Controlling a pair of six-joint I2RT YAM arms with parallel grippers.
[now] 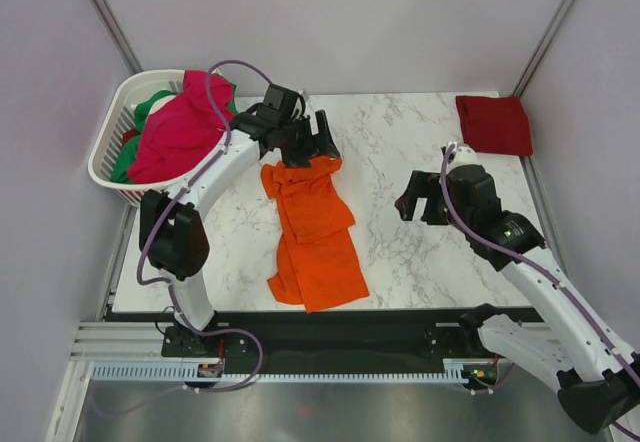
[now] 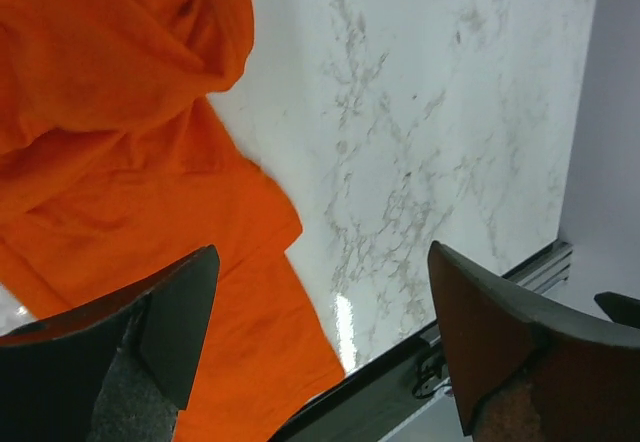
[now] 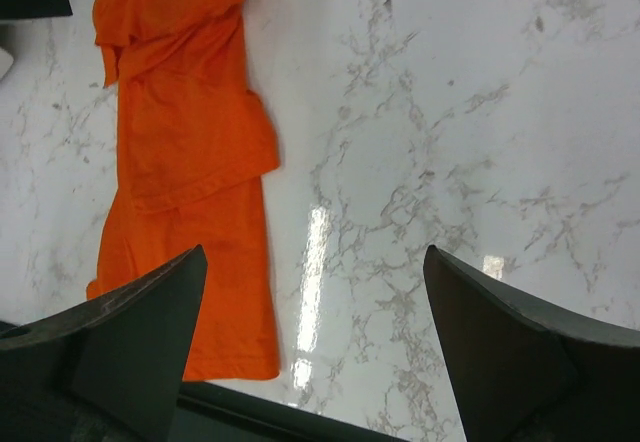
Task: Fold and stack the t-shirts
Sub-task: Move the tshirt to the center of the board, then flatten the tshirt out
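The orange t-shirt (image 1: pixel 315 237) lies nearest me, a long rumpled strip on the desk (image 1: pixel 420 262) running from close to the near edge away toward the far left. It is bunched and partly doubled over itself, so I judge the step in hand is spreading it flat before any fold.

To its right, well apart from the cloth, the right tool (image 1: pixel 418 200) hangs over bare marble, fingers spread wide and holding nothing. The left tool (image 1: pixel 318 147) sits at the shirt's far end, also wide open and empty. I can't tell from above whether it touches the fabric.

To do this well, I'd pinch a single layer at an outer corner with each tool, one at each side of the far end, then draw outward and lay the cloth down smooth. Grabbing the bunched middle would only drag the wrinkles along.

Farther back, a dark red t-shirt (image 1: pixel 495 124) lies folded at the far right corner. The white basket (image 1: pixel 108 157) at far left holds the magenta-pink t-shirt (image 1: pixel 180 127) and the green one (image 1: pixel 150 105).
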